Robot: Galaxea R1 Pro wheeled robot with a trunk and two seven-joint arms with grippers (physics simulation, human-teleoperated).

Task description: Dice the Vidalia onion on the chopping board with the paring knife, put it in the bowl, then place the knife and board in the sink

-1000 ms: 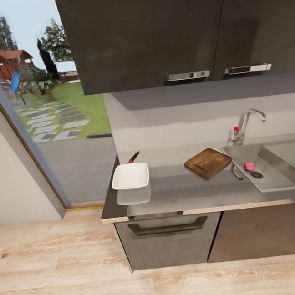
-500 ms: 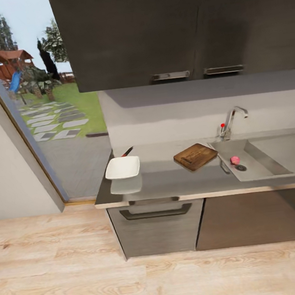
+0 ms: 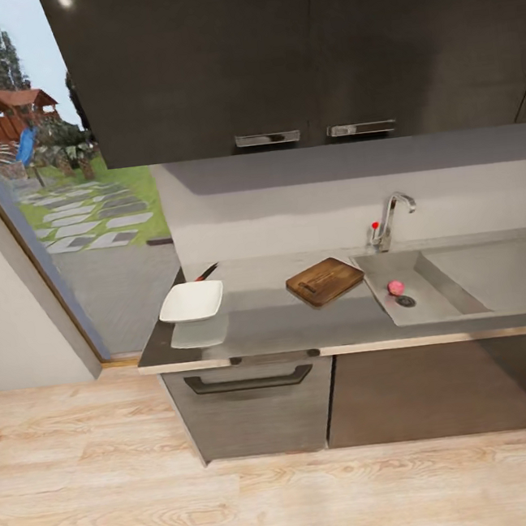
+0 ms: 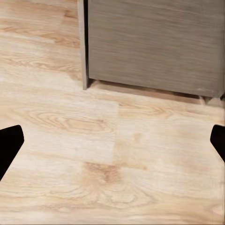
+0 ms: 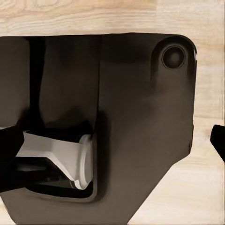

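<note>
Inside the sink, beside the round drain, lies the Vidalia onion, a small pinkish ball. The chopping board rests on the countertop just left of the basin. Further left sits the white bowl, and the paring knife lies behind it near the wall. In the left wrist view my left gripper is open, fingertips wide apart over wooden floor by a cabinet. My right gripper is open too, above my own dark base.
Dark wall cabinets hang over the counter. A chrome tap with a red knob stands behind the basin. Below are a grey drawer with a dark handle and a plain cabinet front. A glass door is at the left, wooden floor in front.
The whole head view has shifted: counter, bowl, board and sink now sit further left in the picture, so the camera has moved. Nothing on the counter has moved relative to the rest.
</note>
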